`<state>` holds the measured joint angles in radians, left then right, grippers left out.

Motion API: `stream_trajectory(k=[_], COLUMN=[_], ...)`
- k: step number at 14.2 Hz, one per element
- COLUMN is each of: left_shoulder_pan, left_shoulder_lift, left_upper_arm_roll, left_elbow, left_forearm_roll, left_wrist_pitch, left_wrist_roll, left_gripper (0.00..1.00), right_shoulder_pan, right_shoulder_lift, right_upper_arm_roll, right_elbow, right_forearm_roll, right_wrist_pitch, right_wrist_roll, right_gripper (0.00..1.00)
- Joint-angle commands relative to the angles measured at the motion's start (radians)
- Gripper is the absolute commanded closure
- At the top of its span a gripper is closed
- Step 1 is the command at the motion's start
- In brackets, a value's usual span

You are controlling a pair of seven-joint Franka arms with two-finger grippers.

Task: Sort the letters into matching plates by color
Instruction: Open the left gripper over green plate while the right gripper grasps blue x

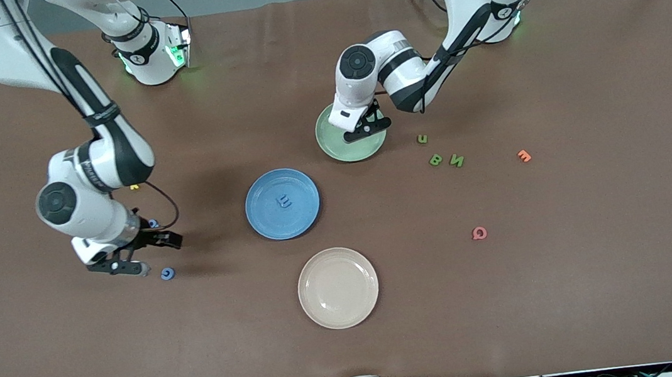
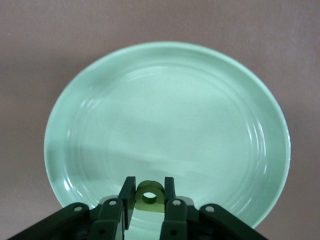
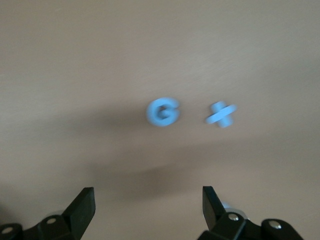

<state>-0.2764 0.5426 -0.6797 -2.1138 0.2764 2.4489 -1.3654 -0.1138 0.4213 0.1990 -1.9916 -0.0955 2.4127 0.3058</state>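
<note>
My left gripper (image 1: 368,126) is over the pale green plate (image 1: 341,149), with a green letter (image 2: 149,196) between its fingers. The left wrist view shows the plate (image 2: 165,110) bare under the gripper (image 2: 148,186). Three green letters (image 1: 435,160) lie on the table toward the left arm's end. The blue plate (image 1: 279,182) holds one blue letter (image 1: 284,202). My right gripper (image 1: 137,262) is open and empty, low over the table at the right arm's end. Beside it lie a blue G (image 1: 167,273) and another blue letter (image 1: 153,223). The right wrist view shows the gripper (image 3: 148,205), the G (image 3: 162,112) and a blue X (image 3: 220,114).
A cream-beige plate (image 1: 338,287) lies nearer the front camera than the blue plate. An orange letter (image 1: 524,155) and a pink letter (image 1: 479,233) lie toward the left arm's end. A yellow letter (image 1: 135,187) shows beside the right arm's wrist.
</note>
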Motion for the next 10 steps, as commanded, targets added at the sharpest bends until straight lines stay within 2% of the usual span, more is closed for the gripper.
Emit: stream_trajectory(k=[1, 2, 3, 4, 6, 8, 10], left_shoulder_pan=[-0.010, -0.010, -0.006, 0.000, 0.017, 0.078, 0.143], left_shoulder_lift=[-0.004, -0.007, -0.010, -0.015, -0.039, -0.084, -0.148], left_upper_arm_roll=[0.000, 0.000, 0.000, -0.001, -0.001, -0.004, -0.009], left_elbow=[-0.012, -0.024, -0.028, -0.028, -0.026, -0.022, -0.021], left_forearm_roll=[0.021, 0.021, 0.021, 0.021, 0.021, 0.023, 0.017], left_wrist_pitch=[-0.004, -0.005, -0.004, -0.005, -0.005, -0.005, -0.016], left_wrist_roll=[-0.029, -0.028, -0.026, -0.023, -0.008, 0.011, 0.108], left_gripper=[0.68, 0.55, 0.19, 0.03, 0.01, 0.01, 0.01], right_shoulder_pan=[-0.056, -0.076, -0.096, -0.109, -0.109, -0.112, -0.112], right_shoulder_lift=[0.049, 0.074, 0.100, 0.122, 0.136, 0.162, 0.183], right_upper_arm_roll=[0.020, 0.020, 0.020, 0.020, 0.020, 0.020, 0.020], right_elbow=[0.043, 0.066, 0.089, 0.103, 0.106, 0.120, 0.142], right_forearm_roll=[-0.042, -0.044, -0.044, -0.044, -0.046, -0.049, -0.053], right_wrist_pitch=[0.000, 0.002, 0.002, 0.003, 0.026, 0.045, 0.046], right_wrist_roll=[-0.033, -0.065, -0.092, -0.103, -0.105, -0.114, -0.117], right_gripper=[0.26, 0.31, 0.36, 0.39, 0.43, 0.43, 0.43])
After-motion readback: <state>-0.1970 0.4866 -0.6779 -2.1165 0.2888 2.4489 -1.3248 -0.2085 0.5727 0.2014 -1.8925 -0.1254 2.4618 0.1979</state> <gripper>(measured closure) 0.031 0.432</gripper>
